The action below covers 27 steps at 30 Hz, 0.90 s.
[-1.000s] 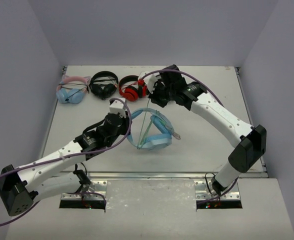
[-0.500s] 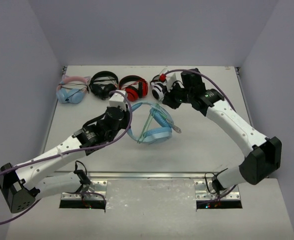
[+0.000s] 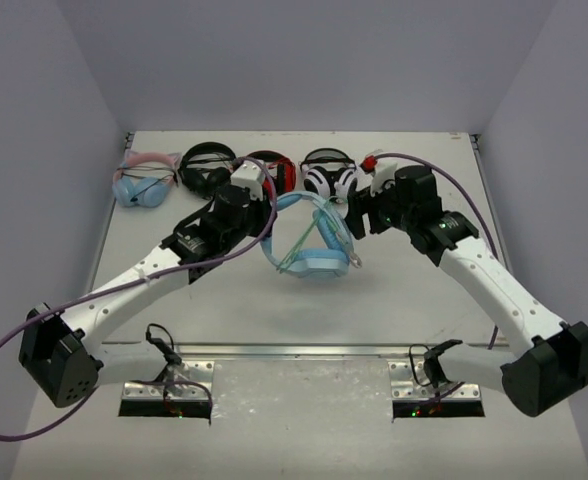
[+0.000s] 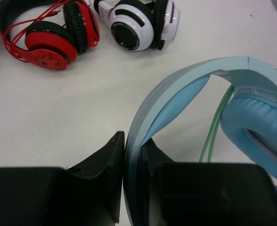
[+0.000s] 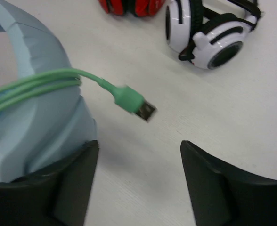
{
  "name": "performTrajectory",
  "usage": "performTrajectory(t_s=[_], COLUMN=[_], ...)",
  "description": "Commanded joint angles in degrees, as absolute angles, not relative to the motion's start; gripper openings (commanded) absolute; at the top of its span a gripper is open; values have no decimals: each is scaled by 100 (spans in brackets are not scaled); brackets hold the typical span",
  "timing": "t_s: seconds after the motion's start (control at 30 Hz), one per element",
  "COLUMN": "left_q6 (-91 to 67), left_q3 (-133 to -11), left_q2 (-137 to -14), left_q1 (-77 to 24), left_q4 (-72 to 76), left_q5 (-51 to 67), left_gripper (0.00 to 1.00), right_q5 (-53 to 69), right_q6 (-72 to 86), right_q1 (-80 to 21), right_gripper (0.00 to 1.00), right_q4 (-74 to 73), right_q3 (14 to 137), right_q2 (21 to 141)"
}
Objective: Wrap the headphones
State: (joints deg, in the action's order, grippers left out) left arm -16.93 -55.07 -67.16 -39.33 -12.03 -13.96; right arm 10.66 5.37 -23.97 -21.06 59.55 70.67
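Observation:
The light-blue headphones (image 3: 312, 250) hang tilted above mid-table, their pale-green cable (image 3: 296, 243) wound across them. My left gripper (image 3: 272, 203) is shut on the blue headband (image 4: 185, 75), which runs up between its fingers (image 4: 111, 155); one padded ear cup (image 4: 256, 117) and the cable (image 4: 214, 127) lie to its right. My right gripper (image 5: 138, 146) is open just right of the headphones (image 5: 35, 127). Nothing sits between its fingers. The cable's green plug (image 5: 136, 104) sticks out free above the gap, and the wound strands (image 5: 30, 87) cross the blue shell.
Along the back edge lie the pale-blue cat-ear pair (image 3: 144, 182), a black pair (image 3: 206, 165), a red pair (image 4: 46, 37) partly behind my left wrist, and a white-and-black pair (image 3: 329, 177), close to the right gripper (image 3: 356, 215). Walls enclose the table on three sides.
The right gripper opened and let the cable plug go while swinging right and nearer. The left arm carried the headphones slightly toward the back.

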Motion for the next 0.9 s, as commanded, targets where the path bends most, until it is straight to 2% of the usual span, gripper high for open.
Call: performTrajectory(t_s=[0.0,0.03,0.2,0.3,0.53,0.6,0.73,0.87], left_q6=[-1908,-1855,-1275,-862,-247,-9,517,1124], left_q3=[-6002,-6116,-6407,-6478,-6539,-6574,-6890,-7521], left_q2=[-6855,-6925,-7294,-7426,-7865,-8016,-8611,-9297], left_q1=[-3473,-3446,-3419,-3401,-3243,-3129,-3024,-2979], left_q4=[167,176,158,123,-61,-184,-465,-1001], left_q5=[-205,-106,122,246,1115,1948,2670,3935], left_gripper=[0,0,0,0,0,1,0,0], right_q5=[537,266,-1009,-1283,-1072,-993,-800,-520], right_q6=[1361,1449,2012,2372,2628,2602,2575,2593], right_q1=[-2417,-2417,-2260,-1944,-1450,-1415,-1415,-1415], right_gripper=[79,99,99,99,99,99,99,99], right_q4=[-2109,-2257,-3389,-3804,-3964,-4104,-4306,-4543], right_q3=[5653,5573,5484,5449,5133,5124,5063,5010], right_q2=[6576,6522,6583,6636,5899,5643,5090,4283])
